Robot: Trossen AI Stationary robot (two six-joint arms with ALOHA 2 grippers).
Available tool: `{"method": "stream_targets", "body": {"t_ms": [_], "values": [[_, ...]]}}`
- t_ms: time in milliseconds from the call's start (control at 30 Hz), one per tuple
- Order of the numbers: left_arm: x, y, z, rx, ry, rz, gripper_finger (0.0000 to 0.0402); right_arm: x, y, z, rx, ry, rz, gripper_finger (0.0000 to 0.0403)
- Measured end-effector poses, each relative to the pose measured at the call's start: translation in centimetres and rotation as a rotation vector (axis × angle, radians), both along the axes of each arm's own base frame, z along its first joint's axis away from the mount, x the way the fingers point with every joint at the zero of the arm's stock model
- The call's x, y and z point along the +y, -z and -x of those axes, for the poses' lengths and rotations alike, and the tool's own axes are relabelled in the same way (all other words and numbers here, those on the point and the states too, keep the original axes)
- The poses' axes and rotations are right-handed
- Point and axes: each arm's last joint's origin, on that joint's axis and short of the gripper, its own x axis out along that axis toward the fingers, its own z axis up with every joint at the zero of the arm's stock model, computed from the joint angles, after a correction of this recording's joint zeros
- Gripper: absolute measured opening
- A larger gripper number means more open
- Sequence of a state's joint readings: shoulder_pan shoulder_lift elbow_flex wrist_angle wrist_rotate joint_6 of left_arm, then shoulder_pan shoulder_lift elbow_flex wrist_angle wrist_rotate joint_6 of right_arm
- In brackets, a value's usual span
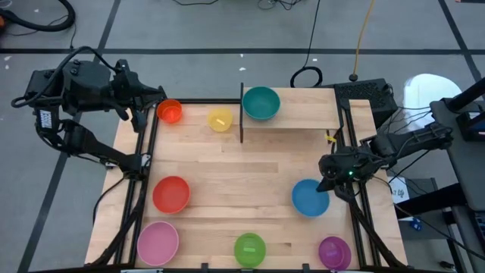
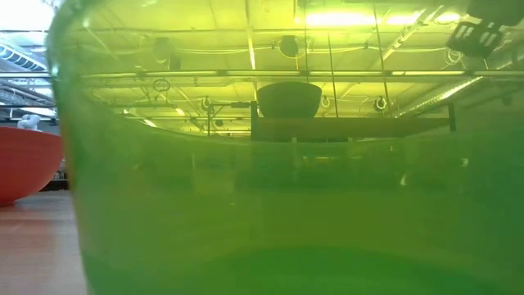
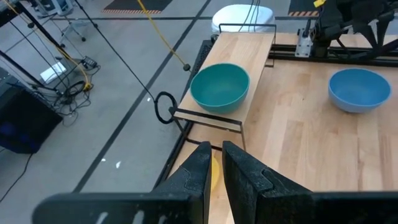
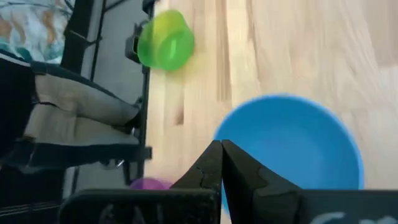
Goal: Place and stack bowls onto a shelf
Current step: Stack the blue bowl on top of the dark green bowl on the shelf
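A teal bowl [image 1: 261, 102] stands upright on the left end of the small wooden shelf [image 1: 303, 110] at the table's far side. It also shows in the left wrist view [image 3: 219, 87]. My right gripper [image 1: 326, 182] is shut above the far right rim of the blue bowl [image 1: 309, 199]. My left gripper [image 1: 157, 106] is slightly open and empty at the far left corner, beside the orange bowl [image 1: 169, 111]. The yellow bowl [image 1: 220, 119] stands left of the shelf. Red [image 1: 171, 194], pink [image 1: 158, 243], green [image 1: 249, 249] and purple [image 1: 334, 252] bowls stand on the table. My right gripper has the blue bowl's rim [image 4: 231, 127] below its fingertips, and holds nothing. The fingers come slanting down from the table's right side. The bowl stands upright with its base on the table.
Black frame rails run along the table's left [image 1: 140, 174] and right [image 1: 352, 152] edges. The shelf's black support [image 1: 242, 114] stands between the yellow bowl and the shelf. The green bowl fills the low view [image 2: 270, 205]. Bare tabletop lies mid-table [image 1: 235, 189].
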State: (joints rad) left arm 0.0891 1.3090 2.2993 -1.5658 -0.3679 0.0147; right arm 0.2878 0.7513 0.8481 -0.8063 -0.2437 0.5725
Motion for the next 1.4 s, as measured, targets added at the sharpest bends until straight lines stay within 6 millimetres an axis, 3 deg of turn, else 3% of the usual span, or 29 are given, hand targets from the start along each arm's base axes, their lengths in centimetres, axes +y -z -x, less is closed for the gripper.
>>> {"method": "stream_targets", "body": {"t_ms": [167, 367, 600, 1000, 1400], "values": [[0.0, 0.0, 0.0, -0.008, -0.010, 0.015, 0.0047, 0.1, 1.1, -0.8, -0.056, 0.035, 0.001, 0.0006], [0.0, 0.0, 0.0, -0.013, -0.016, 0.022, 0.0047, 0.3, 2.6, -1.1, -0.002, 0.025, 0.009, 0.0052], [0.0, 0.0, 0.0, -0.020, -0.024, 0.035, 0.0047, 1.6, 3.3, -2.0, 0.025, -0.144, -0.031, 0.0099], [0.0, 0.0, 0.0, -0.025, -0.030, 0.043, 0.0047, 5.7, 6.3, -3.2, 0.179, -0.388, 0.015, 0.0091], [0.1, 0.2, -0.8, -0.006, -0.030, 0.044, 0.0047, 6.3, 7.2, -3.2, 0.186, -0.365, 0.150, 0.0091]]}}
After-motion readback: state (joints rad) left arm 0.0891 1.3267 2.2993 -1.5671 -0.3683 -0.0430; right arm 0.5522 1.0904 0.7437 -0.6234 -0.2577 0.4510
